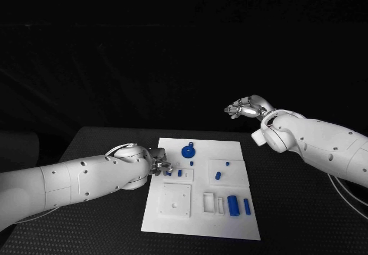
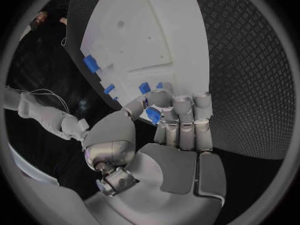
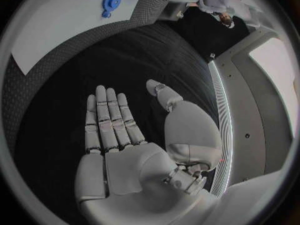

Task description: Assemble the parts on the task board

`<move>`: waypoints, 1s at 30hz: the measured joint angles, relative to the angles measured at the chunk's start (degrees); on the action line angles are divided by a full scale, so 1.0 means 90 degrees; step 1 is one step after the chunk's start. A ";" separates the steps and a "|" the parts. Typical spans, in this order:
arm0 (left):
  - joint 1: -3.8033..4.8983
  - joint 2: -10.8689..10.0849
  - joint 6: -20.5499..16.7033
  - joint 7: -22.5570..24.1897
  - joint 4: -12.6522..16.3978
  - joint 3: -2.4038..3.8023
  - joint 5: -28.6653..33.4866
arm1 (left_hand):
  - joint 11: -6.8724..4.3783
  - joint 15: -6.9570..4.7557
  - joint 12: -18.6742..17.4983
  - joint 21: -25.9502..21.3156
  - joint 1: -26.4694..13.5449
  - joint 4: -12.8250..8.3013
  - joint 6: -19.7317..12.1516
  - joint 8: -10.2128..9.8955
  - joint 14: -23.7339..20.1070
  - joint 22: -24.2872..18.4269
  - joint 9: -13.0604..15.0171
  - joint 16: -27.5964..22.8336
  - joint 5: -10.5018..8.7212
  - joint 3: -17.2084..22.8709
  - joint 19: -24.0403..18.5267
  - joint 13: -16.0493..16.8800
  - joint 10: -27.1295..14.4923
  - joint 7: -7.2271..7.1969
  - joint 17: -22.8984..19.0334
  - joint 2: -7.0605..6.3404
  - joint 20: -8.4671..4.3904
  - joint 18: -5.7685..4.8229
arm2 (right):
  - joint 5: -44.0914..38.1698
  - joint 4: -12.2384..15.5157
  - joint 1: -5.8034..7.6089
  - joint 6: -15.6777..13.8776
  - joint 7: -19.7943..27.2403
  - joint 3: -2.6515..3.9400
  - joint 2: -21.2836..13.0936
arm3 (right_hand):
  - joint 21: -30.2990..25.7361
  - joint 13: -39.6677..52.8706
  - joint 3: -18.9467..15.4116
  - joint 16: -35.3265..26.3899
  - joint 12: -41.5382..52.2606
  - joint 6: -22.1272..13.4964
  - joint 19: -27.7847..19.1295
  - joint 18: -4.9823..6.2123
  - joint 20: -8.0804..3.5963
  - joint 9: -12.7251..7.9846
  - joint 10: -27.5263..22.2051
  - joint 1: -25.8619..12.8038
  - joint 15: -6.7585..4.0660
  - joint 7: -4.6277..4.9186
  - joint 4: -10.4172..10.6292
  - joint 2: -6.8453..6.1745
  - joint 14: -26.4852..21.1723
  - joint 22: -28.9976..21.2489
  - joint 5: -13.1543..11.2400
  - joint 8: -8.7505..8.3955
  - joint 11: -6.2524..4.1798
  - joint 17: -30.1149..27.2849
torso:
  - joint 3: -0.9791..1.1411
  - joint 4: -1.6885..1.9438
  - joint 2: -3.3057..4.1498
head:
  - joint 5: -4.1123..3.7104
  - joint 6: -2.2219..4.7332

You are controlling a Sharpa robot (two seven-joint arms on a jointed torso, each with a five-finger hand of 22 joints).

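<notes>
I am looking at the task board (image 1: 201, 223), which is lying flat in the middle of the black worktop (image 1: 299, 212). A blue gear-shaped part (image 1: 187, 152) is sitting near the board's far edge, two short blue pegs (image 1: 218, 175) are resting around the board's centre, and two longer blue cylinders (image 1: 233, 205) are lying near its near right corner beside a white slotted block (image 1: 208, 202). A white square block (image 1: 175, 201) is sitting on the board's near left area.

My left hand (image 1: 158, 162) is hovering over the board's left edge, and its fingers (image 2: 181, 116) are curling around a small blue part (image 2: 153, 115), pinching it against the thumb. My right hand (image 1: 244, 108) is hanging well above the worktop, beyond the board's far right corner; its fingers (image 3: 107, 117) are lying straight side by side with the thumb apart, gripping nothing.
</notes>
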 measured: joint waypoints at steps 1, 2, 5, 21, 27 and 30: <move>0.0000 0.0006 -0.0003 0.0000 0.0000 0.0000 -0.0007 | 0.0000 0.0000 0.0000 0.0000 0.0003 0.0000 0.0000 0.0000 0.0000 0.0000 0.0000 0.0000 -0.0001 0.0000 0.0000 0.0000 0.0000 0.0000 0.0000 -0.0002 0.0000 0.0000 | 0.0000 0.0000 0.0000 0.0000 0.0000 0.0000 0.0000 | 0.0000 0.0000 0.0000 0.0000 0.0000 0.0000 0.0000 0.0000 0.0000 0.0000 0.0000 0.0000 0.0000 0.0000 0.0000 0.0000 0.0000 0.0001 0.0000 0.0000 0.0000 0.0002 | 0.0000 0.0000 0.0000 | -0.0001 0.0001; 0.0000 0.0014 -0.0004 0.0001 -0.0001 0.0000 -0.0015 | 0.0000 0.0000 0.0000 0.0000 0.0009 0.0000 0.0000 0.0000 0.0000 0.0000 0.0000 0.0000 -0.0001 0.0000 0.0000 0.0000 0.0000 0.0000 0.0000 -0.0009 0.0000 -0.0001 | 0.0000 0.0000 0.0000 0.0001 0.0000 0.0000 0.0000 | 0.0000 0.0000 0.0000 0.0000 0.0000 0.0000 0.0000 0.0000 0.0000 0.0000 0.0000 0.0000 0.0000 0.0000 0.0000 0.0000 0.0000 0.0001 0.0007 0.0000 0.0000 0.0002 | 0.0000 0.0000 0.0000 | -0.0002 0.0001; -0.0002 0.0041 -0.0010 0.0002 -0.0017 0.0000 -0.0052 | 0.0010 0.0001 0.0000 0.0000 0.0026 0.0000 0.0000 0.0000 0.0000 -0.0001 0.0002 0.0000 -0.0015 0.0000 0.0000 0.0000 -0.0010 0.0000 0.0000 -0.0026 0.0000 -0.0002 | 0.0000 0.0000 0.0000 0.0002 0.0000 0.0000 0.0003 | 0.0000 0.0000 0.0000 0.0000 0.0000 0.0000 0.0000 0.0000 0.0000 0.0000 0.0000 0.0000 0.0000 0.0000 0.0000 0.0000 0.0000 0.0001 0.0025 0.0000 0.0000 0.0002 | 0.0000 -0.0001 0.0000 | -0.0002 -0.0009; -0.0016 0.0092 -0.0044 0.0001 -0.0051 -0.0001 -0.0237 | 0.0012 -0.0008 0.0024 0.0000 0.0034 0.0041 0.0000 0.0036 0.0028 -0.0002 0.0004 0.0000 -0.0050 -0.0014 0.0000 -0.0005 -0.0012 0.0000 0.0000 -0.0034 0.0000 -0.0014 | 0.0000 0.0003 0.0000 0.0011 -0.0001 0.0000 0.0002 | 0.0000 0.0000 0.0000 0.0000 0.0000 0.0000 0.0000 0.0000 0.0000 0.0001 0.0000 0.0000 0.0000 0.0000 0.0000 0.0000 0.0000 0.0007 0.0024 0.0000 0.0000 0.0001 | 0.0002 -0.0004 0.0001 | 0.0010 -0.0040; -0.0030 0.0078 -0.0028 -0.0002 -0.0059 -0.0001 -0.0274 | 0.0021 -0.0007 0.0023 0.0000 0.0034 0.0044 0.0000 0.0036 0.0028 -0.0002 0.0003 0.0000 -0.0076 -0.0016 0.0000 -0.0005 -0.0021 0.0000 0.0001 -0.0034 0.0000 -0.0021 | 0.0000 0.0003 0.0000 0.0016 -0.0002 0.0000 0.0001 | 0.0000 0.0000 -0.0018 0.0000 0.0000 0.0000 0.0000 0.0000 0.0000 -0.0005 0.0000 0.0000 0.0000 0.0000 0.0018 0.0000 0.0000 0.0007 0.0024 0.0000 0.0000 0.0007 | 0.0002 -0.0004 0.0001 | 0.0009 -0.0051; -0.0038 0.0056 -0.0017 -0.0002 -0.0049 -0.0001 -0.0289 | 0.0021 -0.0007 0.0024 0.0000 0.0035 0.0051 0.0000 0.0034 0.0028 -0.0002 0.0004 0.0000 -0.0087 -0.0023 0.0000 -0.0005 -0.0021 0.0000 0.0001 -0.0034 0.0000 -0.0023 | 0.0000 0.0002 0.0000 0.0018 -0.0002 0.0000 0.0001 | 0.0000 0.0000 -0.0018 0.0000 0.0000 0.0000 0.0000 0.0000 0.0000 -0.0005 0.0000 0.0000 0.0000 0.0000 0.0018 0.0000 0.0000 0.0007 0.0024 0.0000 0.0000 0.0007 | 0.0000 -0.0004 0.0001 | 0.0008 -0.0070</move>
